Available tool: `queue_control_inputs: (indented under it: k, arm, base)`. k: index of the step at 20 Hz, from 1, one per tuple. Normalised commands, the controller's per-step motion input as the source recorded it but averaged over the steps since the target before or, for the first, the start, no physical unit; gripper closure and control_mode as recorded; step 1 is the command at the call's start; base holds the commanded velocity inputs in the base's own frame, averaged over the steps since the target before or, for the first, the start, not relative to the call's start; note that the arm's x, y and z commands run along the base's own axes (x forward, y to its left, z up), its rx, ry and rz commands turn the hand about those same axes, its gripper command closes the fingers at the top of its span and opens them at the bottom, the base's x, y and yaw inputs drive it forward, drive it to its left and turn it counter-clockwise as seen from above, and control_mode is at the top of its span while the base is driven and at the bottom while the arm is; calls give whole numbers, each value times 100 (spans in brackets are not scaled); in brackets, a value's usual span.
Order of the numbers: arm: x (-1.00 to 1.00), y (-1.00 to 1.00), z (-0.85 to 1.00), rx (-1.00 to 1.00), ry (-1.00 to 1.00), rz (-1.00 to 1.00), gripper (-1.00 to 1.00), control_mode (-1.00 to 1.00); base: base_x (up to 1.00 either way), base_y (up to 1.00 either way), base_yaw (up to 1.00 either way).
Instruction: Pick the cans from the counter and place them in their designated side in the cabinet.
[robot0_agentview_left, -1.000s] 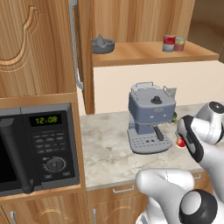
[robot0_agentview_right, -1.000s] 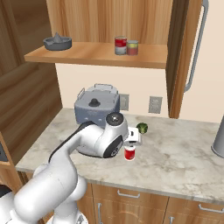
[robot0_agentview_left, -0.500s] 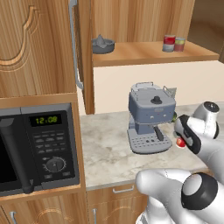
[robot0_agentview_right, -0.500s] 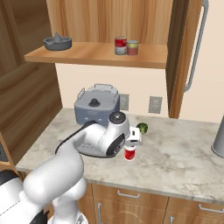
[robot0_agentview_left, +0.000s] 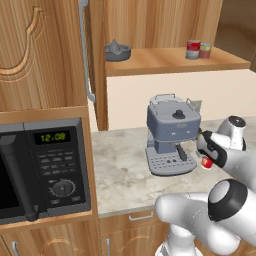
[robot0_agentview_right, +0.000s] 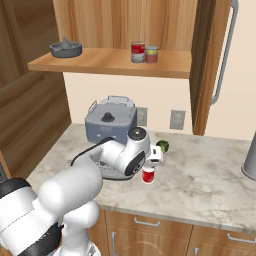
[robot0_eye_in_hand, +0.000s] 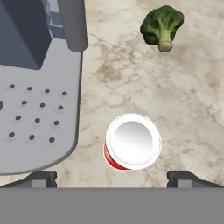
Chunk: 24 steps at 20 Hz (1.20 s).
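Note:
A red can (robot0_eye_in_hand: 131, 142) with a silvery white top stands upright on the marble counter (robot0_eye_in_hand: 183, 100), just right of the coffee machine's drip tray. My gripper (robot0_eye_in_hand: 113, 178) hangs right above it, open, with one fingertip on each side and nothing between them. From the base, the can (robot0_agentview_right: 148, 176) sits under the gripper (robot0_agentview_right: 151, 166), and it is also seen as the can (robot0_agentview_left: 207, 163) below the hand. On the open cabinet's shelf (robot0_agentview_right: 100, 62) stand a red can with a pale label (robot0_agentview_right: 137, 51) and a greenish-labelled can (robot0_agentview_right: 151, 54).
A blue-grey coffee machine (robot0_agentview_right: 110, 125) stands close on the can's left. A broccoli floret (robot0_eye_in_hand: 162, 24) lies beyond the can. A grey juicer bowl (robot0_agentview_right: 65, 48) sits at the shelf's left end. The cabinet door (robot0_agentview_right: 215, 65) hangs open at the right. A microwave (robot0_agentview_left: 40, 165) is at the left.
The hand has come down slightly over the red can and the arm has shifted a little. The can has not moved.

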Motion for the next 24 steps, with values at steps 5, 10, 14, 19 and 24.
queue_control_inputs:
  k: [5, 10, 14, 19, 24]
  arm:
    - [11, -8, -17, 0, 2, 0, -100, -100]
    - [14, -7, -16, 0, 1, 0, -100, -100]
    - [17, -6, -14, 0, 1, 0, -100, -100]
    - [15, -7, -13, 0, 1, 0, -100, -100]
    - [10, -9, -14, 0, 1, 0, -100, -100]
  base:
    - [0, 0, 0]
    - [0, 0, 0]
    - [0, 0, 0]
    - [0, 0, 0]
    - [0, 0, 0]
